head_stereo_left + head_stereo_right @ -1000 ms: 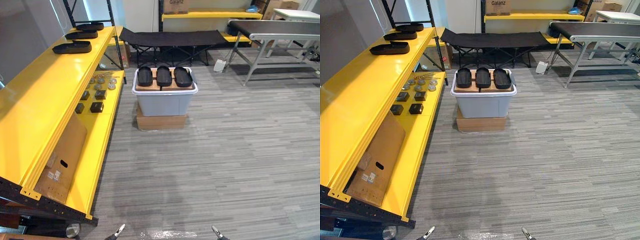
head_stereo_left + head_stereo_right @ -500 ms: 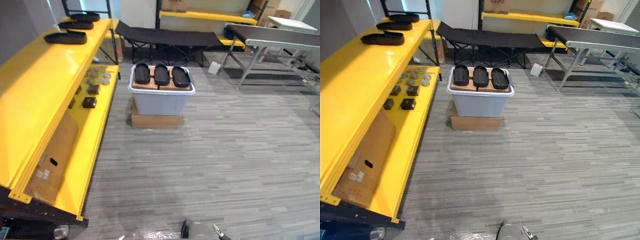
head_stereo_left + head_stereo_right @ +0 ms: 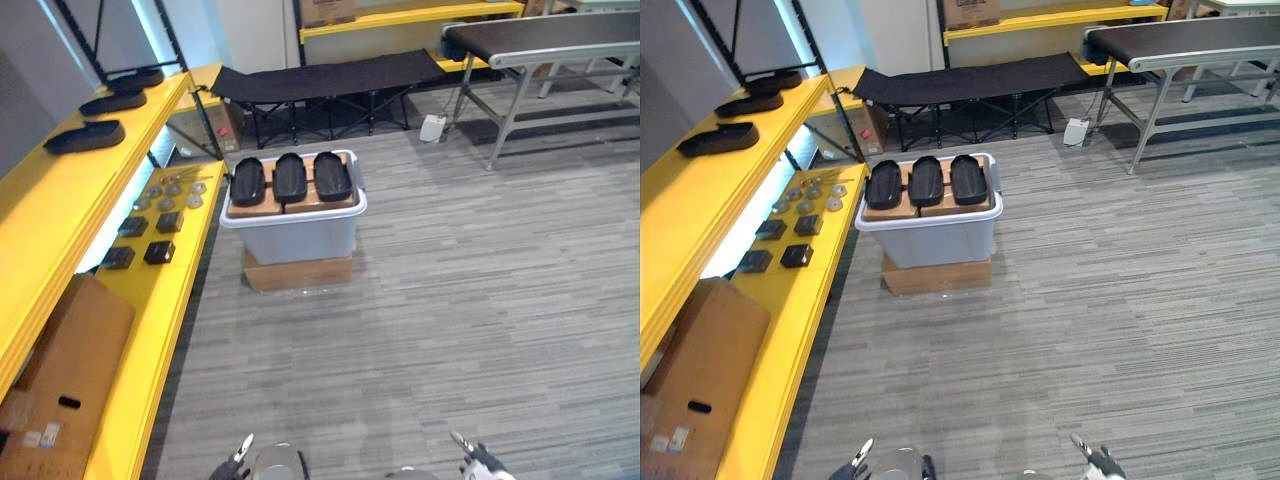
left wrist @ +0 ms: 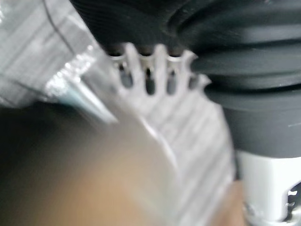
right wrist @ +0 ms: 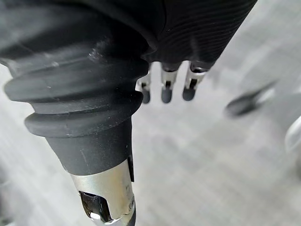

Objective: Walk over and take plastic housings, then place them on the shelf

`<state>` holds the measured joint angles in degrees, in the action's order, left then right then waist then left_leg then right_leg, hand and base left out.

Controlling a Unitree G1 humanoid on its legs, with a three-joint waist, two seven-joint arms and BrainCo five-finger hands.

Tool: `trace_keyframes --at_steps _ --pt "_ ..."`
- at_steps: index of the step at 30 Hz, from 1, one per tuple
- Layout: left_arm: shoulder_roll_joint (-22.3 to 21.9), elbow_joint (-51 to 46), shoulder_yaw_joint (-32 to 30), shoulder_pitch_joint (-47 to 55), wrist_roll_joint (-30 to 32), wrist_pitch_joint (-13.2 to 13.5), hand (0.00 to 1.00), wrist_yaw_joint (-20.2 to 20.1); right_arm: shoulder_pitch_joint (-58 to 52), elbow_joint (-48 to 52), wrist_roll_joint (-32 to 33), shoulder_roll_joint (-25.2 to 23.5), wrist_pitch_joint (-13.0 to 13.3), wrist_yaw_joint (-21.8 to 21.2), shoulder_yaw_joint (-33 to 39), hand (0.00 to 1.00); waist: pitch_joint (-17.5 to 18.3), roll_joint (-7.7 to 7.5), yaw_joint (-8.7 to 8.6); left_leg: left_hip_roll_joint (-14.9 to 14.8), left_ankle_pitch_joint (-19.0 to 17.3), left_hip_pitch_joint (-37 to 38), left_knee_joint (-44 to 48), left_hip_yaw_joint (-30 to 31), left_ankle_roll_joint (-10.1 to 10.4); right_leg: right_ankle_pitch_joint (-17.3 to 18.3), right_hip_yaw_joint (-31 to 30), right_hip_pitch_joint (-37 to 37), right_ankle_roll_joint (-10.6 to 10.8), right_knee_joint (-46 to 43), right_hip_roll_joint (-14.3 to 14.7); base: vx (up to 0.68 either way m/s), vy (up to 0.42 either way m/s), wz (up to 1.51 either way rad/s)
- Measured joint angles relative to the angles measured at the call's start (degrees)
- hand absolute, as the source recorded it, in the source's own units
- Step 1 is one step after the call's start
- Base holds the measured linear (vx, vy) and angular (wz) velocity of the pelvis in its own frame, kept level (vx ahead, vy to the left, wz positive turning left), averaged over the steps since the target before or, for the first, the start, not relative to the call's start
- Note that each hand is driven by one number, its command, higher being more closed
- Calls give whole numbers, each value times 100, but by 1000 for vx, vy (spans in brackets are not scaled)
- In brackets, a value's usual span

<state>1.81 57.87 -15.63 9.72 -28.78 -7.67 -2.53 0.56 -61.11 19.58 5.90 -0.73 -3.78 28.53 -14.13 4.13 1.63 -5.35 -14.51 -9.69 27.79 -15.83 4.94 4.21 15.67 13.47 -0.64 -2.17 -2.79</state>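
View has shifted as the robot walks, housings (image 3: pixel 290 177) on bin (image 3: pixel 290 228) upper centre still well ahead; left hand (image 4: pixel 160 61) and right hand (image 5: pixel 165 87) fingers relaxed, empty.

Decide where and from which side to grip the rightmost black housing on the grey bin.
Likely across its narrow width, from above: the rightmost housing lies flat on the bin, long axis running away, right edge free, middle housing close on its left.

Folding cot (image 3: pixel 330 78), conveyor table (image 3: pixel 540 35), cardboard box (image 3: pixel 70 340)
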Motion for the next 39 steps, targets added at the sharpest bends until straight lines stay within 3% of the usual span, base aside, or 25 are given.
trace_keyframes --at_steps 1,2,3,4,5,6,7,9,10,11,13,15,17,18,19,20,21,24,25,26,28,32,37,38,39 --pt "-3 18 -1 28 38 6 0 -1 -8 34 -17 -23 -12 3 0 0 -4 5 44 123 158 -81 -406 -4 -19 26 -8 84 10 70 10 358 1 -19" --pt "-30 112 0 131 70 4 0 -10 -63 71 -21 -47 -44 9 -7 0 -16 33 126 314 596 -175 -1379 -12 -39 125 4 375 98 258 106 356 52 1" --pt "-76 163 -4 213 81 4 0 -12 -119 85 -18 -56 -67 9 -39 0 -31 80 142 288 793 -185 -1762 -33 -51 236 15 544 146 330 223 284 51 4" --pt "-98 190 -37 241 87 5 0 -13 -160 86 -5 -87 -83 12 -66 0 -39 83 180 245 1136 -201 -1699 -21 -231 334 0 648 176 345 274 361 125 -6" --pt "-82 193 -114 340 141 9 0 -16 -217 84 48 -190 -136 14 -184 0 -37 -88 249 250 1540 -156 -1597 -244 -522 635 -50 735 144 296 198 303 115 -3" --pt "5 174 -176 367 175 16 0 -54 -199 85 77 -256 -190 15 -240 0 -58 -195 247 267 1549 -175 -1481 -503 -661 899 -63 710 135 90 80 471 150 8" --pt "93 177 -207 326 238 44 0 -18 -176 69 133 -304 -221 16 -278 0 -42 -454 243 335 1408 -153 -1295 -824 -864 1259 -60 554 146 -355 -189 326 81 14" --pt "155 204 -221 261 297 110 0 76 -124 -58 158 -282 -292 5 -285 0 -32 -670 180 555 1147 -77 -1286 -828 -1217 1332 -130 180 386 -1452 -481 507 113 14" --pt "190 205 -217 241 426 190 0 131 -78 -124 149 -315 -305 -12 -283 0 -15 -556 144 554 1016 74 -1351 -752 -1217 1025 -304 -369 980 -2732 -593 487 131 23" --pt "210 198 -208 191 458 225 0 137 -68 -178 149 -345 -311 -30 -279 0 -40 -532 94 543 954 173 -1348 -666 -1163 933 -357 -633 1236 -3370 -661 367 130 37" --pt "272 143 -27 -102 450 441 0 173 -164 -316 -251 -460 -228 -171 -267 0 -196 -592 102 589 805 789 -1422 -499 -1071 1204 -234 -1020 1128 -4255 -952 531 119 46" --pt "383 7 125 -299 385 590 0 165 -179 -294 -492 -452 -149 -256 -303 0 -190 -571 54 583 756 1200 -1672 -199 -988 1393 36 -1210 941 -3558 -986 438 9 55" --pt "400 -163 302 -798 207 623 0 144 -244 -205 -443 -449 -39 -252 -334 0 -182 -563 49 525 637 1355 -1845 159 -873 1310 15 -1582 968 -2284 -986 318 -90 79" --pt "374 -187 294 -1026 132 622 0 137 -255 -129 -399 -444 -25 -254 -314 0 -201 -517 50 425 445 1347 -1716 322 -782 1038 -62 -1795 882 -1770 -987 236 -97 40" --pt "374 -187 294 -1026 132 622 0 137 -255 -129 -399 -444 -25 -254 -314 0 -201 -517 50 425 445 1347 -1716 322 -782 1038 -62 -1795 882 -1770 -987 304 -146 57" --pt "238 -307 123 -1113 -58 594 0 162 -367 45 -355 -433 -17 -278 -277 0 -187 -425 35 196 48 1392 -1315 550 -602 507 -511 -2049 794 -1321 -798 346 -190 54" --pt "154 -329 36 -1091 -71 581 0 175 -477 126 -361 -439 -17 -285 -279 0 -136 -413 17 128 -94 1427 -1143 676 -544 358 -641 -2098 847 -1313 -747 466 -281 85" --pt "-84 -383 -22 -845 -229 430 0 263 -725 198 -323 -535 -40 -264 -282 0 24 -559 13 117 -411 1577 -964 1010 -188 -251 -572 -2041 588 -1200 -541 516 -373 81" --pt "-225 -405 -238 -799 -227 336 0 341 -757 195 -114 -510 -62 -234 -232 0 80 -410 -11 -55 -535 1582 -787 1110 -51 -434 -401 -1972 491 -1281 -418 487 -360 74" --pt "-421 -409 -417 -691 -216 199 0 372 -808 212 23 -377 -75 -179 -244 0 192 -188 -11 -285 -487 1403 -379 1047 32 -356 -213 -1854 349 -1261 -264 459 -339 66" --pt "-517 -322 -686 -579 -205 123 0 417 -832 224 172 -321 -86 -110 -242 0 223 -53 41 -595 -385 1104 475 926 246 -296 -41 -1343 261 -923 -154 388 -310 40" --pt "-414 -253 -673 -429 -207 123 0 503 -814 230 279 -300 -67 -84 -208 0 239 -87 69 -804 -353 1156 -95 548 224 -279 216 -446 271 -343 -324 220 -181 40" --pt "-274 211 -985 -294 138 85 0 574 -926 146 549 -169 -26 20 85 0 248 -106 38 -1054 421 1062 -1572 557 176 36 422 -155 721 -165 -604 123 148 11" --pt "-234 308 -1062 -221 279 69 0 582 -1000 143 563 -166 -26 22 123 0 271 -161 37 -986 907 1072 -1536 408 323 111 377 -136 895 -248 -747 132 333 -7" --pt "-215 372 -1045 -170 330 71 0 585 -1001 127 564 -169 -26 27 126 0 276 -276 41 -882 898 1084 -1529 356 414 111 314 -132 967 -251 -865 153 329 -15"
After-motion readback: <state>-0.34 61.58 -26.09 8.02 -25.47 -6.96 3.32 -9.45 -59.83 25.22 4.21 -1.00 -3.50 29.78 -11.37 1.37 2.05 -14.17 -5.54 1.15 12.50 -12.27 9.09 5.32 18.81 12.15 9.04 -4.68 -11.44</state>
